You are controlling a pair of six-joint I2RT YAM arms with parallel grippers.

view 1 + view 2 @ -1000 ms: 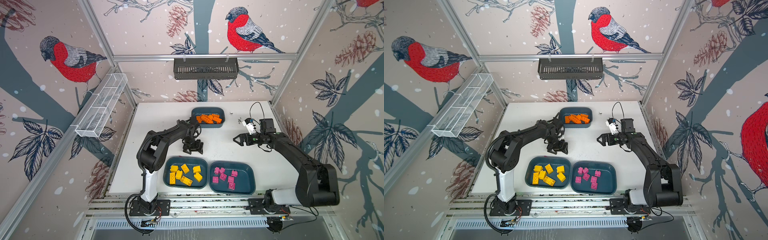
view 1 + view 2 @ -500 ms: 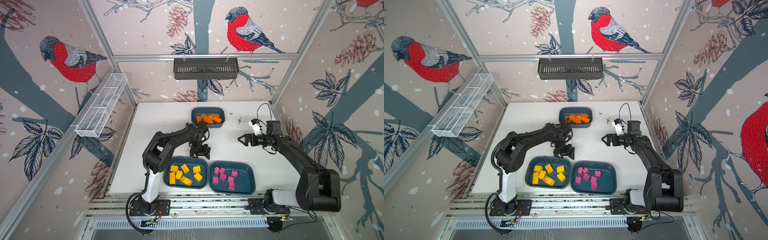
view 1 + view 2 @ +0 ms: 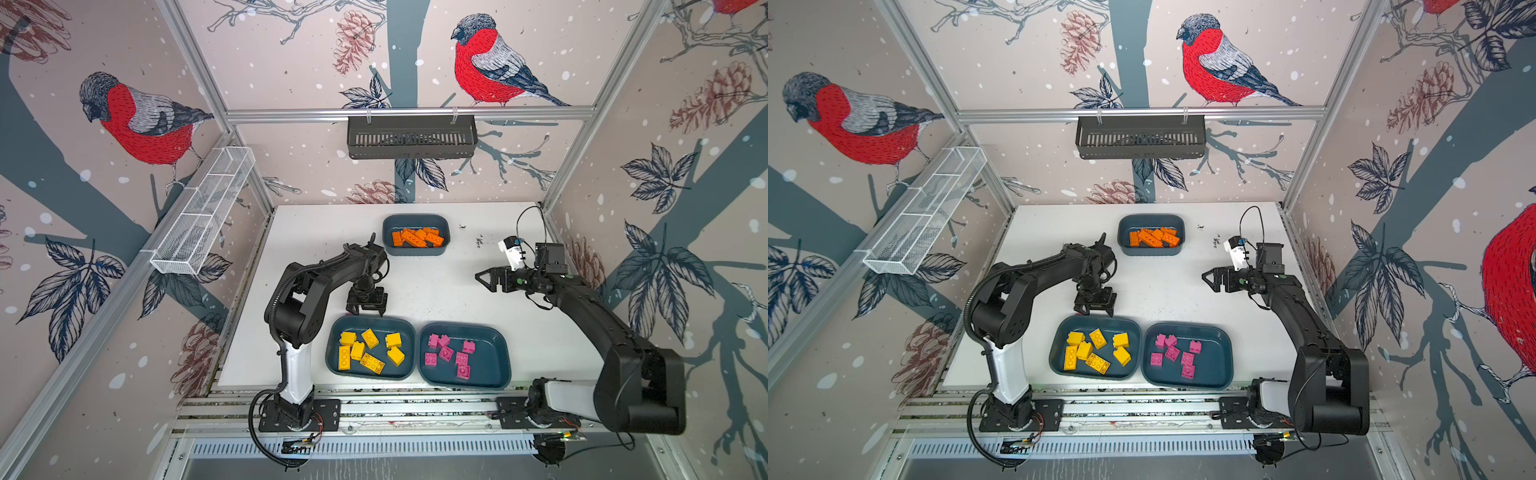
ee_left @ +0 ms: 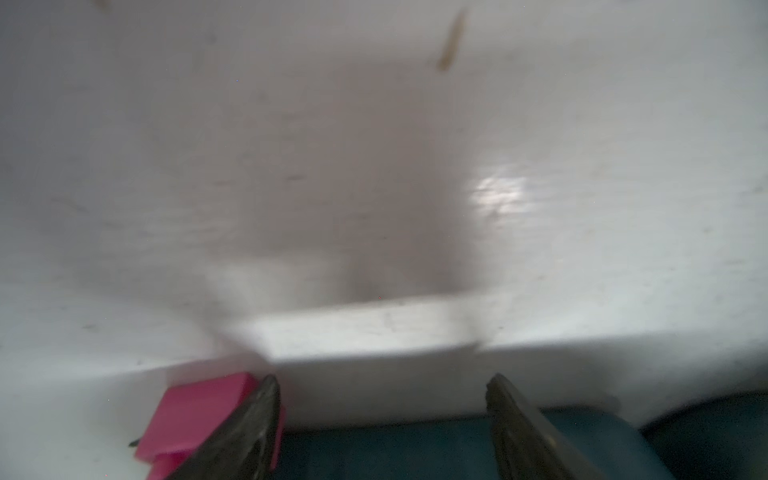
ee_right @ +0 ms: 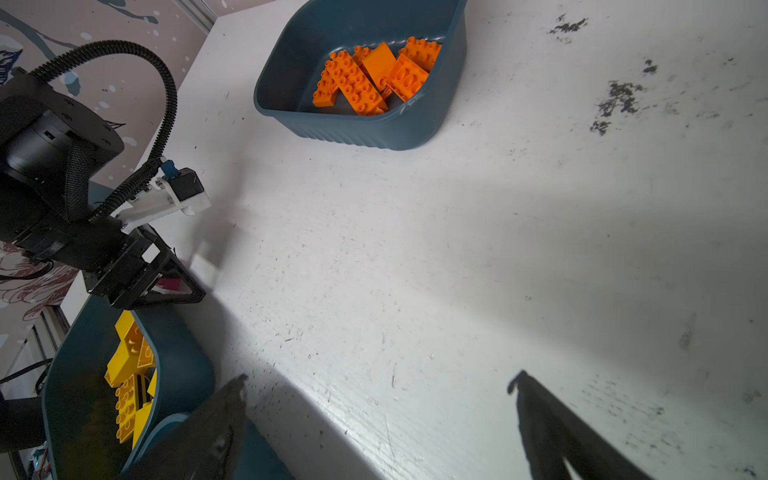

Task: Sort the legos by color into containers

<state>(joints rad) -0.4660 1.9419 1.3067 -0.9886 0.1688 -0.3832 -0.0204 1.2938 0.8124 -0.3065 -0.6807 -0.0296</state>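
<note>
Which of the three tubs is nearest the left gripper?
The tub of yellow bricks: the left gripper hangs at its far rim. The pink-brick tub lies further right, the orange-brick tub far behind.

the left gripper (image 3: 368,307) is swinging back toward the left edge of the table (image 3: 436,291) after a brief drift rightward, and is coming nearer the front edge, so it is now hanging at the far rim of the yellow-lego tub (image 3: 399,320). the right gripper (image 3: 484,279) is easing slightly toward the right edge.
</note>
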